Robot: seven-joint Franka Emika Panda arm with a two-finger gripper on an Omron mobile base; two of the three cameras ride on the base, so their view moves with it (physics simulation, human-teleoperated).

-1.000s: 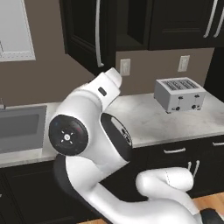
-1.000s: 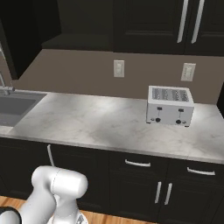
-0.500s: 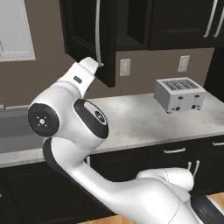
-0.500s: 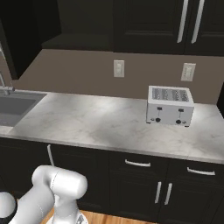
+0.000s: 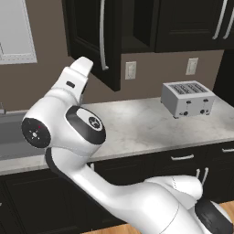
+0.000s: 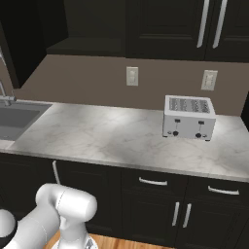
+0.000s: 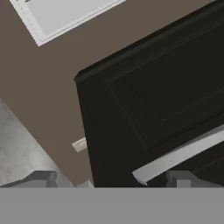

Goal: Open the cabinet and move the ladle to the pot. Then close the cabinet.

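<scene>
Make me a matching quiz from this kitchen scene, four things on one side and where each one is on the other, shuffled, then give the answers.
Things:
1. toaster
2. sink
3. cabinet door
4. wall outlet

Places:
A. swung out from the upper cabinets, above the arm
B. set into the counter's left end
C. on the brown wall below the upper cabinets
D. standing on the counter's right side

Pairs: 1-D, 2-B, 3-A, 4-C

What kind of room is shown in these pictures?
Most likely a home kitchen: a marble-look counter carries a silver toaster, a sink sits at its end, and black cabinets hang above.
</scene>
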